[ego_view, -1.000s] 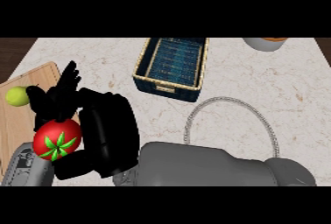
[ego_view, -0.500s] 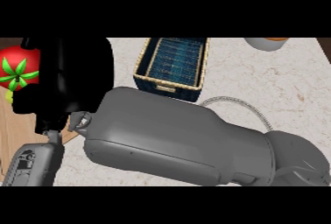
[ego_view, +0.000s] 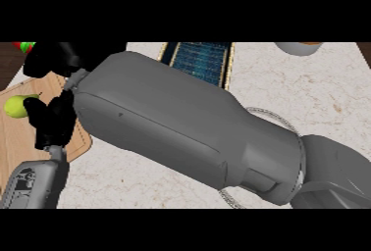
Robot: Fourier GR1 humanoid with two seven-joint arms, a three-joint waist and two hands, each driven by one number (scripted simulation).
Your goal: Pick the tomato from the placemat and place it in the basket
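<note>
Red tomato with green calyx (ego_view: 25,46) off the placemat, far left, clutched in curled right hand (ego_view: 62,56), woven dark-blue rectangular basket (ego_view: 199,61) unfilled, left hand (ego_view: 49,122) relaxed near-left.

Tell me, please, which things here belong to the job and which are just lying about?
Job: tomato; right hand holding it; basket.
Lying about: green fruit; wooden board; bowl; left hand, resting by the board.

No text, label, brand, number or sign can be read anywhere in the frame. The basket (ego_view: 199,61) at upper middle and the grey forearm (ego_view: 181,127) across the centre show only plain surfaces.
</note>
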